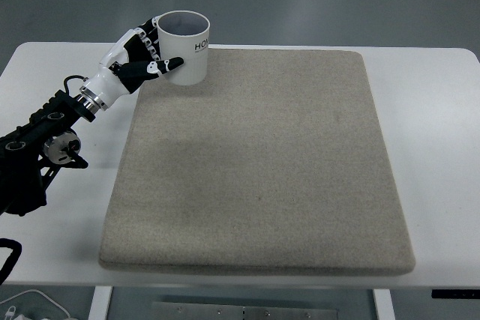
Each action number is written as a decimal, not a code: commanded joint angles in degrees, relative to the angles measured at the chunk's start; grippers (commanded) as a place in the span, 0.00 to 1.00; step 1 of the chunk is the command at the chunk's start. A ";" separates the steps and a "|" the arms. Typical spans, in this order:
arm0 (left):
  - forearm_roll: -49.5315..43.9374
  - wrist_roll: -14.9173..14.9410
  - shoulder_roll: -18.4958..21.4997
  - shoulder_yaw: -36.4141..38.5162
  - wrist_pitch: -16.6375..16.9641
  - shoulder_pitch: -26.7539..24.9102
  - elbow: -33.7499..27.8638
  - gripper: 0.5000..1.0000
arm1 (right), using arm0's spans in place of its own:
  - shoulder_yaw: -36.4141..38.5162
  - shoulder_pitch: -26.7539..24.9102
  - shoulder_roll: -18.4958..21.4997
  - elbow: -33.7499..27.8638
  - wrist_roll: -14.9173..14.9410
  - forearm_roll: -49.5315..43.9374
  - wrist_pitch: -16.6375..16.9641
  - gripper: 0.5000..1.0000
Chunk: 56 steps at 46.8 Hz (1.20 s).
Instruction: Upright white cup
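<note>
A white cup with dark lettering is held upright, mouth up, at the far left corner of the grey mat. My left hand is shut on the cup from its left side, thumb across the front and fingers behind it. I cannot tell whether the cup's base touches the mat. The right arm is out of view.
The grey mat covers most of the white table. Bare table strips run along the left and right of the mat. My black left forearm lies over the left strip. A white cable shows below the table's near left corner.
</note>
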 commanded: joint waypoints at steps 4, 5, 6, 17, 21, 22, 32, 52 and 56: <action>-0.05 -0.01 -0.25 2.68 0.18 0.11 2.29 0.02 | -0.08 -0.18 0.00 0.00 0.01 0.00 0.00 0.86; -0.05 -0.01 -0.25 2.95 0.18 0.11 2.55 0.02 | -0.08 -0.27 0.00 0.00 0.01 0.00 0.00 0.86; -0.05 -0.01 -0.25 3.21 0.26 0.11 2.73 0.02 | -0.08 -0.35 0.00 0.00 0.01 0.00 0.00 0.86; -0.05 -0.01 -0.51 3.92 0.35 0.11 4.31 0.02 | -0.08 -0.53 0.00 0.00 0.01 0.00 0.00 0.86; -0.05 -0.01 -0.77 4.01 0.44 0.11 4.31 0.02 | -0.08 -0.97 0.00 0.00 0.01 0.08 0.00 0.86; -0.05 -0.01 -0.86 4.01 0.61 0.11 4.31 0.03 | -0.08 -1.06 0.00 0.00 0.01 0.08 0.00 0.86; 0.04 -0.01 -1.04 4.18 0.88 0.46 4.40 0.05 | -0.08 -1.50 0.00 0.00 0.01 0.08 0.00 0.86; -0.05 -0.01 -2.36 6.47 3.95 0.82 4.40 0.10 | -0.08 -1.50 0.00 0.09 0.01 0.08 0.00 0.86; -0.05 -0.01 -3.15 6.47 4.31 0.82 4.49 0.11 | -0.08 -1.50 0.00 0.09 0.01 0.08 0.00 0.86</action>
